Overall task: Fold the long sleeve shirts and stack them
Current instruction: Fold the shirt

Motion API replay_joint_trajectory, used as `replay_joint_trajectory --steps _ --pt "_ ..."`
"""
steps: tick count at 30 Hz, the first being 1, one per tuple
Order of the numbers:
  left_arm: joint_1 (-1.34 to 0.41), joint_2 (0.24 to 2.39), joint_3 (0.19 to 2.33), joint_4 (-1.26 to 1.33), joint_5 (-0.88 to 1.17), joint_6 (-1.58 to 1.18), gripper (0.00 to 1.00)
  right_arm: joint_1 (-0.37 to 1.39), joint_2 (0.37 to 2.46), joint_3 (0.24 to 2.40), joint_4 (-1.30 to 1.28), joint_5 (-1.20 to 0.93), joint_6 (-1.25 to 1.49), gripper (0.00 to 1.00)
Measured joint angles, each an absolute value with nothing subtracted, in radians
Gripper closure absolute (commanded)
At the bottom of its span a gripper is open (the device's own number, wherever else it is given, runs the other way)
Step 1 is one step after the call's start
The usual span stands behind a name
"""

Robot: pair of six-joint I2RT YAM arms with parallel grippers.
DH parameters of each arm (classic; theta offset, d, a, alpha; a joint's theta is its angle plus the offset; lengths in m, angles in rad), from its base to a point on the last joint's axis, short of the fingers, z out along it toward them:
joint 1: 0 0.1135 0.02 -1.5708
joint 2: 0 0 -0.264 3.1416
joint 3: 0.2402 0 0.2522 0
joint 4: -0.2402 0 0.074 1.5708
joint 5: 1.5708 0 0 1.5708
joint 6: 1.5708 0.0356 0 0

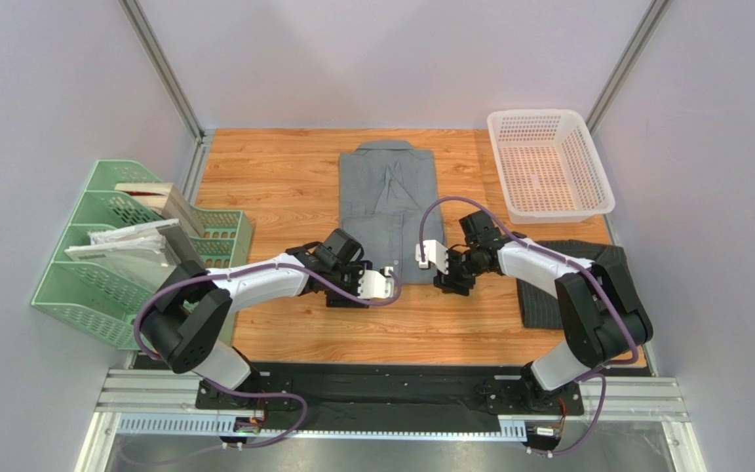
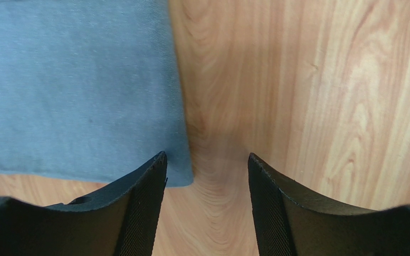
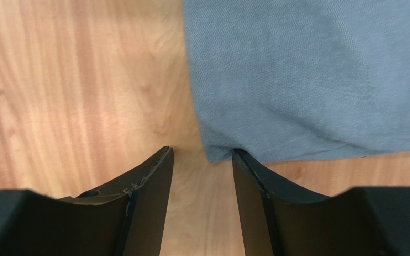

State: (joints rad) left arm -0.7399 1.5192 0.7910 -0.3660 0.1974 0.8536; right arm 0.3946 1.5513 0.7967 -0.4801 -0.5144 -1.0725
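Grey shirt (image 1: 387,202) hem corners at left tool (image 2: 206,156), right tool (image 3: 202,151); both apart, empty.

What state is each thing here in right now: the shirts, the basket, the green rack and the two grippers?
Plain mid-grey collared cloth shirt: folded, lying flat.
Dark charcoal cloth shirt: lying apart at the right, partly hidden, not stacked.
White plastic mesh basket: upright, empty.
Green plastic file rack: upright, holding papers.
Left gripper: open, at the grey shirt's near corner, empty.
Right gripper: open, at its other near corner, empty.
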Motion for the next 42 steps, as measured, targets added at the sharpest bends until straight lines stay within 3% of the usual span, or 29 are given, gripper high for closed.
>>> replay_joint_trajectory --steps 7,12,16,22,25,26,28,29,33,42 --pt "-0.74 1.523 0.775 -0.312 0.179 0.893 0.39 0.405 1.536 0.764 -0.356 -0.471 -1.113 0.53" --pt "-0.74 1.522 0.766 -0.289 0.174 0.896 0.4 0.404 1.43 0.716 -0.369 -0.447 -1.128 0.37" --pt "-0.74 1.515 0.754 -0.273 0.174 0.896 0.4 0.416 1.32 0.676 -0.362 -0.465 -1.135 0.37" --pt "-0.74 1.513 0.748 -0.255 0.173 0.896 0.41 0.463 1.443 0.672 -0.29 -0.47 -1.131 0.46" --pt "-0.74 1.514 0.747 -0.25 0.174 0.896 0.48 0.463 1.481 0.68 -0.248 -0.474 -1.142 0.65" --pt "-0.74 1.515 0.747 -0.25 0.173 0.896 0.5 0.463 1.491 0.68 -0.24 -0.474 -1.152 0.76" --pt "-0.74 1.519 0.747 -0.249 0.175 0.897 0.62 0.463 1.5 0.68 -0.226 -0.472 -1.173 0.87" --pt "-0.741 1.52 0.747 -0.25 0.174 0.896 0.66 0.463 1.502 0.678 -0.226 -0.472 -1.184 0.99" --pt "-0.741 1.533 0.748 -0.25 0.173 0.896 1.0 0.464 1.496 0.666 -0.215 -0.464 -1.212 1.0" --pt "-0.738 1.512 0.804 -0.392 0.194 0.846 1.0 0.448 1.439 0.733 -0.368 -0.458 -1.148 1.0"
